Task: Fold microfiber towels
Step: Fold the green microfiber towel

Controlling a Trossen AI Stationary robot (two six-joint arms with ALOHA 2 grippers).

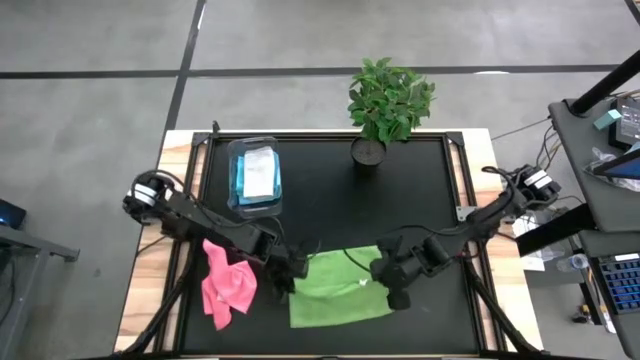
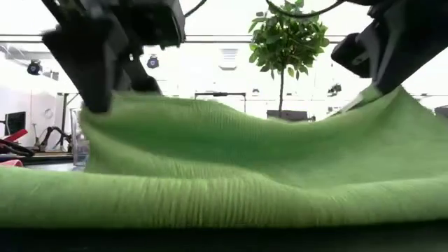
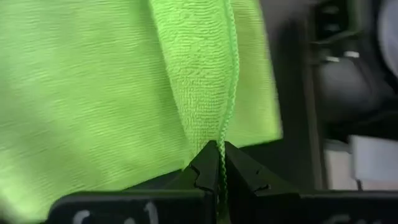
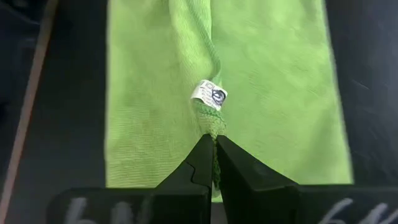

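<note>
Lime green towel [image 4: 273,93] — small white label [image 4: 208,94], writing unreadable — pinched by both grippers.

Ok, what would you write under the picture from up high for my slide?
Both grippers, left and right, pinch the lime green towel at opposite edges on the black table.

The lime green towel [image 1: 340,288] is held at two corners by the left gripper [image 1: 291,268] and the right gripper [image 1: 392,280]; the pink towel [image 1: 228,283] is seen beside it.

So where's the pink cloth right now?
In the high view the pink towel lies crumpled at the table's front left, beside the left gripper and the green towel.
</note>
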